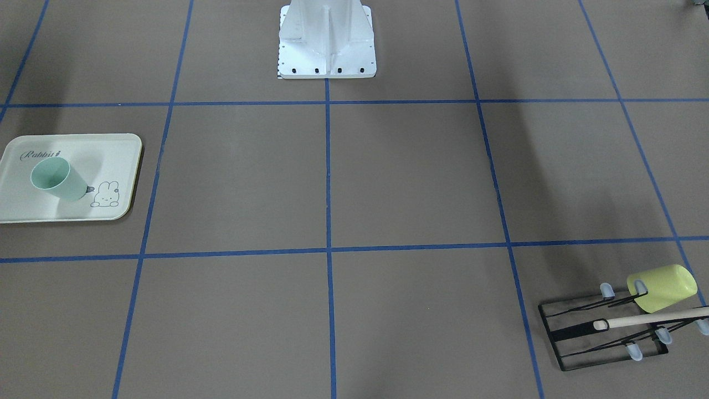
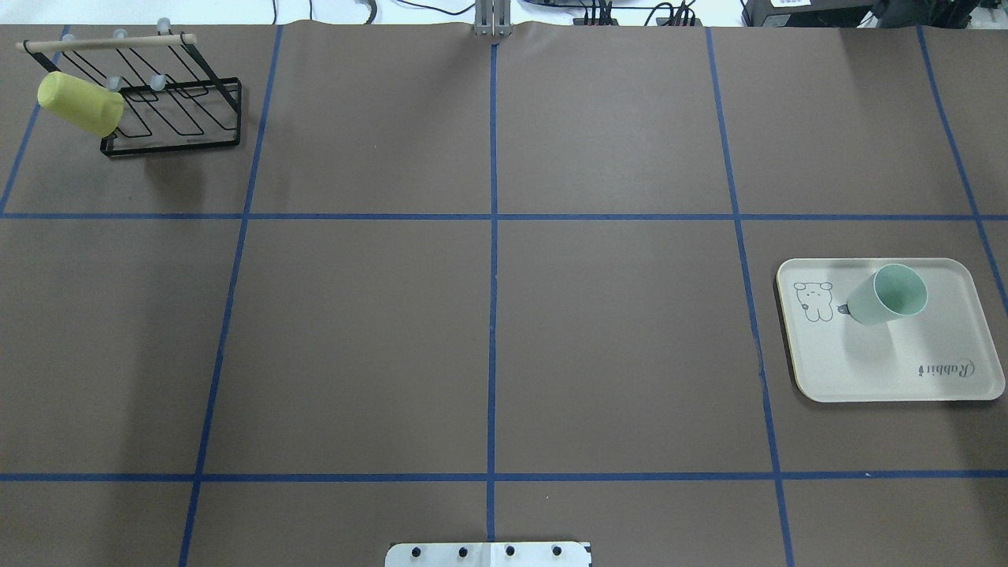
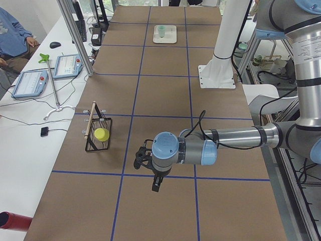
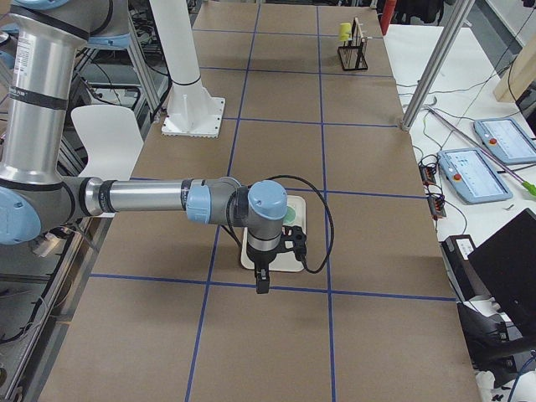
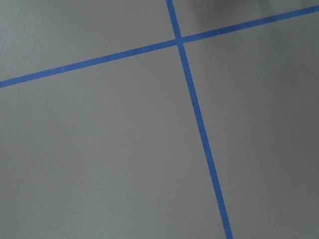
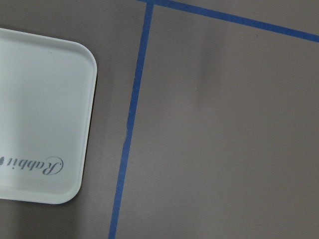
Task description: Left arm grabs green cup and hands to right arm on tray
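Observation:
The pale mint-green cup (image 1: pixel 58 178) stands upright, mouth up, on the cream Rabbit tray (image 1: pixel 33 210), and nothing holds it. Both also show in the overhead view, the cup (image 2: pixel 890 295) on the tray (image 2: pixel 882 370) at the right. The left gripper (image 3: pixel 156 184) hangs above bare table, far from the cup, and shows only in the left side view; I cannot tell whether it is open or shut. The right gripper (image 4: pixel 263 281) hangs just past the tray's near edge (image 4: pixel 280 266), beside the cup (image 4: pixel 291 215); I cannot tell its state either. The right wrist view shows a tray corner (image 6: pixel 40 99).
A brighter yellow-green cup (image 2: pixel 79 102) hangs on a black wire rack (image 2: pixel 173 102) at the far left corner. The white robot base (image 1: pixel 327 44) stands at the table's middle edge. Blue tape lines grid the brown table. Operators' desks with pendants run along the far side.

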Controlling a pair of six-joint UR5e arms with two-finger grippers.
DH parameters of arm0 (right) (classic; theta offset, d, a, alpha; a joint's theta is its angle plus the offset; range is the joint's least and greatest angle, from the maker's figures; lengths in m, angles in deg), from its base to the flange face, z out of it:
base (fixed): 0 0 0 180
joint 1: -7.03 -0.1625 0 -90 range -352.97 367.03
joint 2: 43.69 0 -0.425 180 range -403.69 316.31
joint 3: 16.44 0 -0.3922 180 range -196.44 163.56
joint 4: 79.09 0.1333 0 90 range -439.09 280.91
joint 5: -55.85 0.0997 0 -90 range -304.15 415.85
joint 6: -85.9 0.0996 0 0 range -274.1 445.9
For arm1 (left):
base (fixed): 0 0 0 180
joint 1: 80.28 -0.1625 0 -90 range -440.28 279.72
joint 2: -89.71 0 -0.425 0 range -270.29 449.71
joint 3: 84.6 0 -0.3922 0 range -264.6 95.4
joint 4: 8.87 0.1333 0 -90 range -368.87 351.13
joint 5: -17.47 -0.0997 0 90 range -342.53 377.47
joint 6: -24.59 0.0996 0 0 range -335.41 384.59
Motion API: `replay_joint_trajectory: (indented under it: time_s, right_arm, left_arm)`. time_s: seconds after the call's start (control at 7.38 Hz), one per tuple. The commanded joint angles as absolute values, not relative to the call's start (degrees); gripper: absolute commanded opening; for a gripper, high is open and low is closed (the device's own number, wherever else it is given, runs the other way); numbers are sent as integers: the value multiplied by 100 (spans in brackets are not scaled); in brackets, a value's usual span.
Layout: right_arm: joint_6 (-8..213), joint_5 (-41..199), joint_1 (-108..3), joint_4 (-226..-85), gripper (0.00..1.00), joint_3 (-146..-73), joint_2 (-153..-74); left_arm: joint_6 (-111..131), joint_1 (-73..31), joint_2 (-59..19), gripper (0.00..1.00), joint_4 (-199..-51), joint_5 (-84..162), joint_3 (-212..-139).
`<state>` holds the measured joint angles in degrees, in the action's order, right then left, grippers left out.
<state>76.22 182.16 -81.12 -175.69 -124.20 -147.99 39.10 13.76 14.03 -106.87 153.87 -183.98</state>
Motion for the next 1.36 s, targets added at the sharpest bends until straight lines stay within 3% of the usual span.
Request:
replay_joint_trajectory:
  time_s: [0.0,1.22]
  right_arm:
    - [7614,18233,-8113,-17568,100,-12419,-14802]
    - [7614,18382,-8113,-17568,100,-12410,-14802]
  left_arm:
    - [3901,1376,1403,100,-10687,15387,-18400]
    - [3909,1376,1368,100,-10739,15387,-18400]
